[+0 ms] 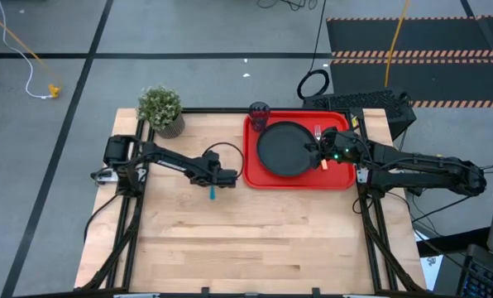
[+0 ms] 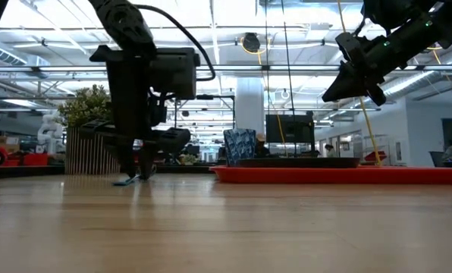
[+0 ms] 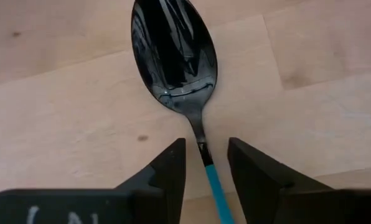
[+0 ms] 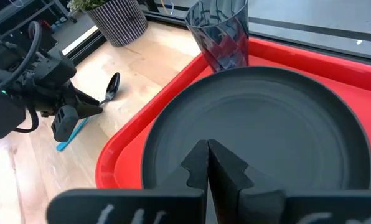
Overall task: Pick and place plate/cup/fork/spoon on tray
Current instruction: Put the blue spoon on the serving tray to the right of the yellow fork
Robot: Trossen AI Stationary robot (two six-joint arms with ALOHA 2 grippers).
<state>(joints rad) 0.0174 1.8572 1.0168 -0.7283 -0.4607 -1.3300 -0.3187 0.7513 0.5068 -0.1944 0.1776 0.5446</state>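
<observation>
the left gripper (image 3: 204,171) is hanging open astride the spoon (image 3: 176,59) lying on the table (image 1: 230,240) near the tray (image 1: 342,178), risking pinching crookedly and skidding it, while the right gripper (image 4: 208,163) is hovering shut and empty over the plate (image 4: 266,118).

Robotics lab / open industrial-style workspace. Evidence: light wood surface (image 1: 255,240) on a black metal frame w/ two arms bolted at its sides, standing on a grey concrete floor (image 1: 189,33) marked w/ black tape lines; black-orange hazard-striped mats (image 1: 420,37) at upper right of the high view; yellow cable (image 1: 19,50) trailing at upper left. Low view: high ceiling w/ exposed beams & strip lights (image 2: 51,34), monitors (image 2: 289,127) & desks in the background. Potted plant (image 1: 161,108) is the only decor.
</observation>
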